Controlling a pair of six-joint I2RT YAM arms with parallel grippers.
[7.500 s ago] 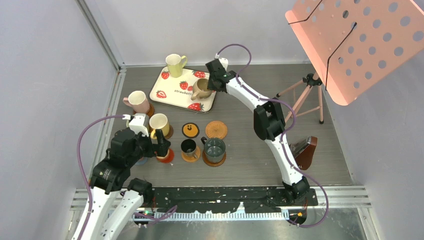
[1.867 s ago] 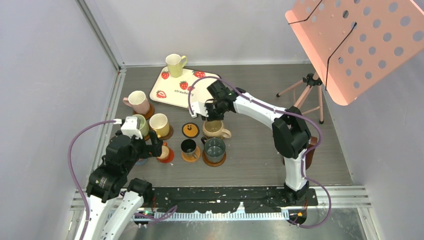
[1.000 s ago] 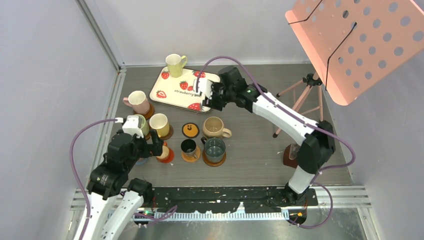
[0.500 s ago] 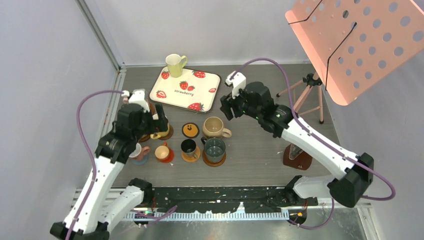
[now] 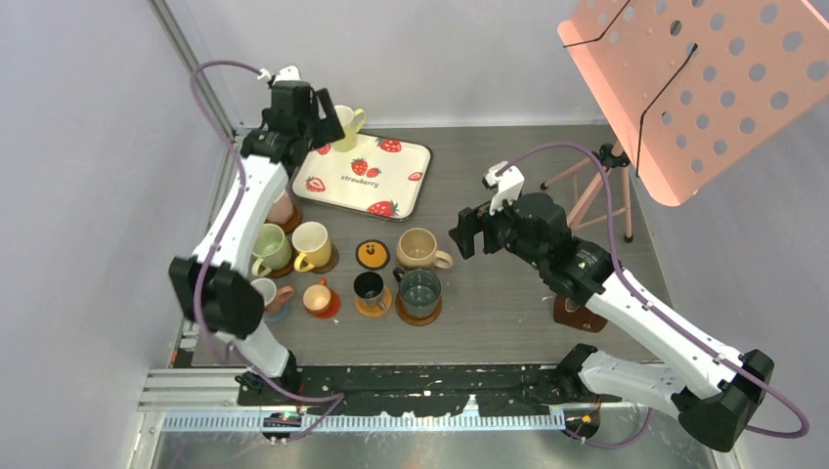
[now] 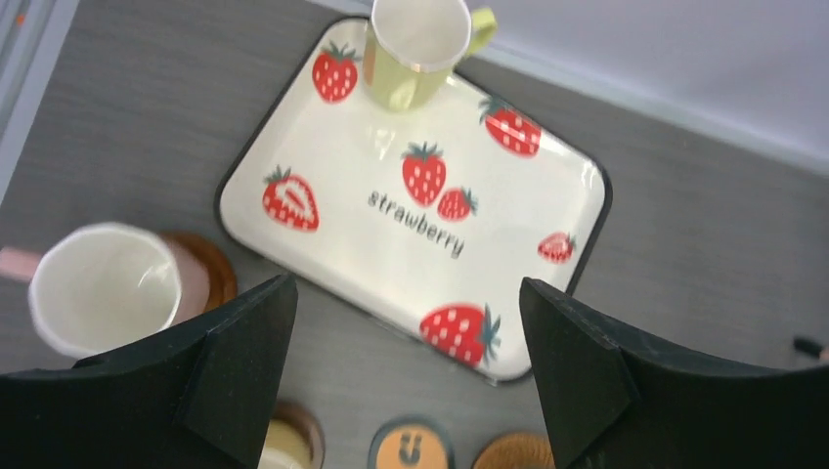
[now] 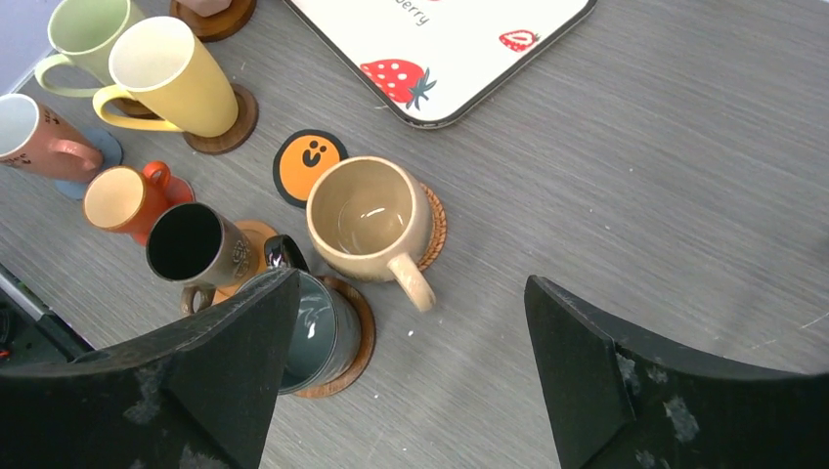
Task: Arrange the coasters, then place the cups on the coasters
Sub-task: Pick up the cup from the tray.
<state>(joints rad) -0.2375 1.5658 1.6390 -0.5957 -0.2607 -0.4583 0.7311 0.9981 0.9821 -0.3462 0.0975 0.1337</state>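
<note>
A pale yellow cup (image 5: 342, 124) (image 6: 415, 49) stands on the back corner of the strawberry tray (image 5: 386, 181) (image 6: 430, 244). My left gripper (image 5: 324, 124) (image 6: 406, 376) hangs open beside it, holding nothing. The tan cup (image 5: 419, 249) (image 7: 370, 220) sits on the wicker coaster (image 7: 436, 230). My right gripper (image 5: 469, 237) (image 7: 411, 381) is open and empty to its right. The black coaster with an orange mark (image 5: 371, 254) (image 7: 311, 161) is bare. Pink (image 6: 103, 288), green (image 7: 88, 29), yellow (image 7: 171, 78), orange (image 7: 122, 195), black (image 7: 191, 244) and teal (image 7: 318, 327) cups sit on coasters.
A tripod (image 5: 596, 186) stands at the back right under a pink perforated panel (image 5: 684, 78). A brown object (image 5: 577, 315) lies beside my right arm. Grey walls close the left and back sides.
My left arm has swung from the front-left cups up to the back, by the cup on the tray. My right arm has pulled back to the right and its jaws have widened.
</note>
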